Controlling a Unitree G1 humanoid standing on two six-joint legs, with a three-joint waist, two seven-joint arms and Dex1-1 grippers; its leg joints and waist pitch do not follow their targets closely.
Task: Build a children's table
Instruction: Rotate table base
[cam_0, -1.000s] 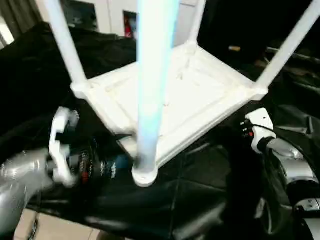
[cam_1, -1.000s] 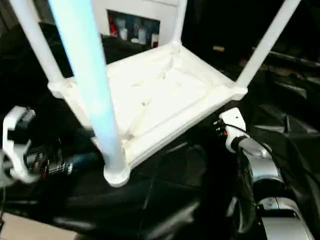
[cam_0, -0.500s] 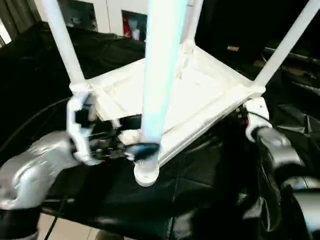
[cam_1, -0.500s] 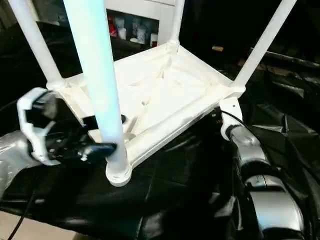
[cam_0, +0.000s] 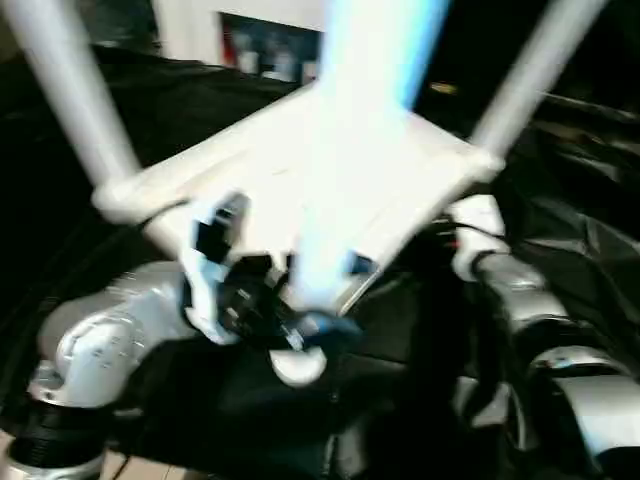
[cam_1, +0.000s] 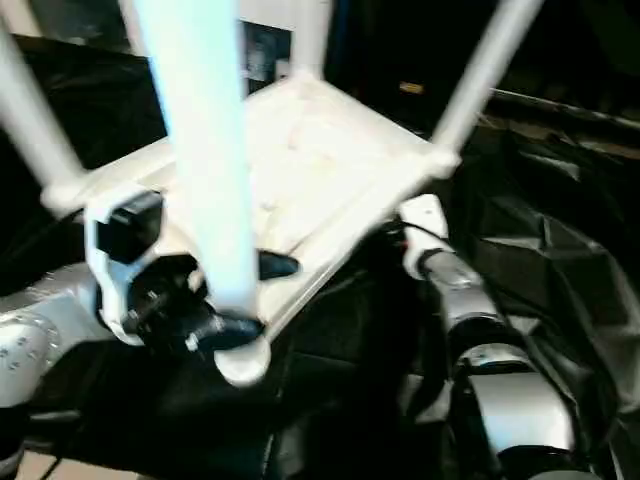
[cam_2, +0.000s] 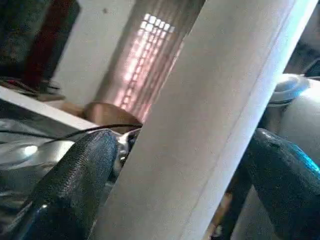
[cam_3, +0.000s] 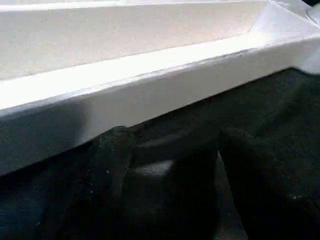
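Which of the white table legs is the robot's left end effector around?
The nearest leg, the big one closest to the camera. The left end effector has a finger on each side of it near its socket; the other legs stand farther off, untouched.

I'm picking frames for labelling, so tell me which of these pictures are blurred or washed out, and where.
Left eye view: smeared throughout, the tabletop blown out to near white, the near leg tinted blue. Right eye view: the same smear, the left pincer soft-edged. Left wrist view: the leg and the fingers too close, out of focus. Right wrist view: rim bright, black cloth below in deep shadow.
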